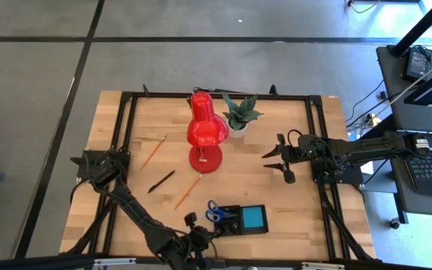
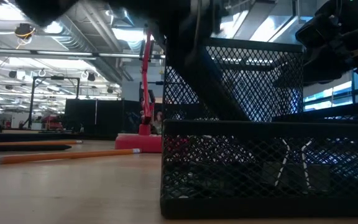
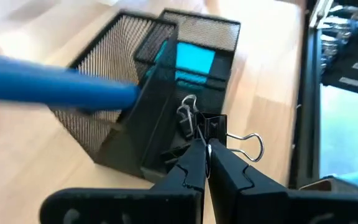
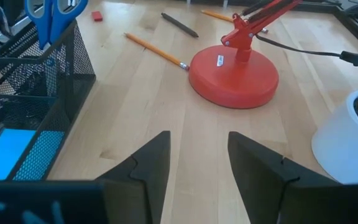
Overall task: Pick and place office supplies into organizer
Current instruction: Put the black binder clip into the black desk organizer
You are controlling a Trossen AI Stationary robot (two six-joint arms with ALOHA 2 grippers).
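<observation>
One binder clip (image 3: 211, 132) pinched by its wire loop in left hand (image 3: 207, 163) over organizer (image 3: 143, 146), awaiting lowering and release; right hand (image 4: 197, 163) parted, idle above surface (image 4: 166, 87).

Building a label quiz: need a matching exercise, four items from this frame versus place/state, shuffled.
Items:
1. scissors
2. left gripper
3. right gripper
4. black pen

Places/states:
A. open, empty, beside the potted plant
B. lying on the table, left of the lamp base
C. standing in the organizer
D. shut on a binder clip over the organizer

Pairs: 1-C, 2-D, 3-A, 4-B
</observation>
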